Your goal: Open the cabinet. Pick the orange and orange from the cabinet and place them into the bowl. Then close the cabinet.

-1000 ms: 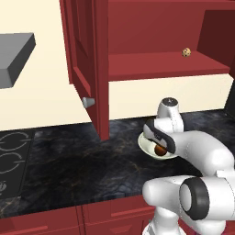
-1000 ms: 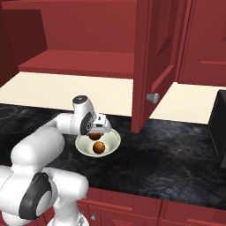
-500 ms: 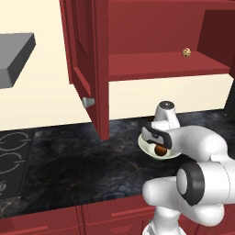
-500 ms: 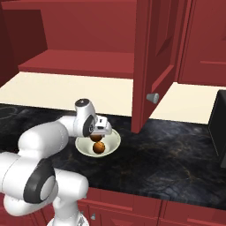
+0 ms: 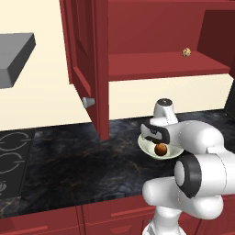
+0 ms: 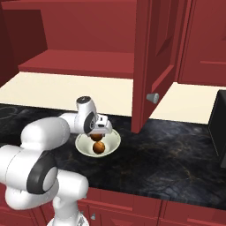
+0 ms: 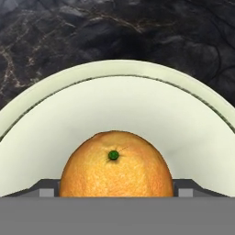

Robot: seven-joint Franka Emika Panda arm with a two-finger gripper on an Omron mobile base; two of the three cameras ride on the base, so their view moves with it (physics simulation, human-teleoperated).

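Note:
The cabinet stands open, its door (image 5: 87, 59) (image 6: 154, 57) swung out over the counter. On the dark counter sits the cream bowl (image 5: 146, 147) (image 6: 83, 145) (image 7: 114, 69). One orange (image 5: 160, 149) (image 6: 100, 148) lies inside it. My gripper (image 5: 154, 134) (image 6: 98, 130) (image 7: 117, 190) hangs just over the bowl, pointing down into it. The other orange (image 6: 96, 137) (image 7: 117, 165) sits between my fingertips, touching both, low inside the bowl's rim.
A tan speckled ball (image 5: 186, 52) rests on the cabinet shelf at the right. The open door's knob (image 5: 88, 102) (image 6: 152, 98) juts out at arm height beside the bowl. A cooktop (image 5: 11, 156) and a grey hood (image 5: 13, 55) lie to the left. A dark appliance (image 6: 218, 128) stands at the right.
The arm's elbow has risen. The gripper has stayed over the bowl with the orange in it, shifting only slightly.

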